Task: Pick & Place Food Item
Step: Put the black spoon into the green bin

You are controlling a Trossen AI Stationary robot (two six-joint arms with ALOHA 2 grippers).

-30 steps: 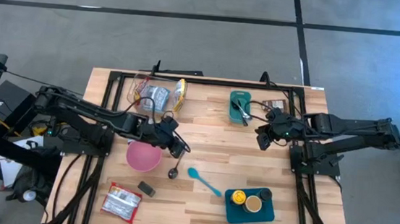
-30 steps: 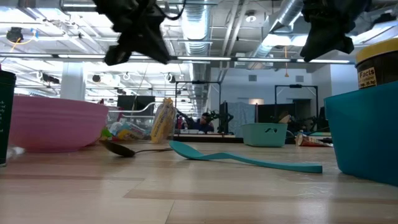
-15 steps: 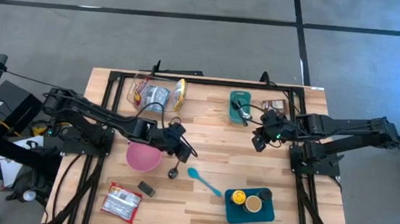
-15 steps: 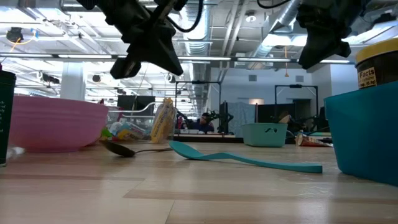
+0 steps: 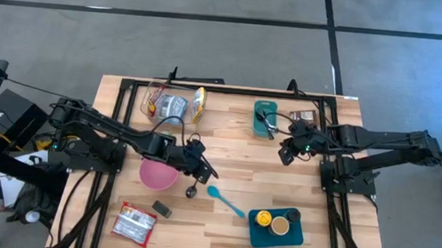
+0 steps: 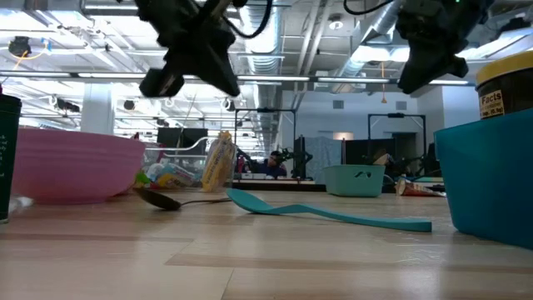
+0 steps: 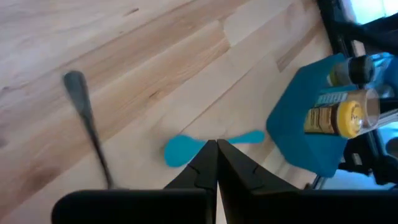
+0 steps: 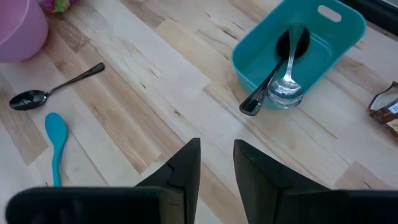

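A red-and-white food packet (image 5: 133,224), label unreadable, lies flat at the table's near-left corner.

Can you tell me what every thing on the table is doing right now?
left gripper: shut, empty, above the table
right gripper: slightly open, empty, in the air
pink bowl: upright
metal spoon: lying loose
blue spoon: lying flat
small teal bin: holds two utensils
teal tray: holds jars
snack packet: lying flat
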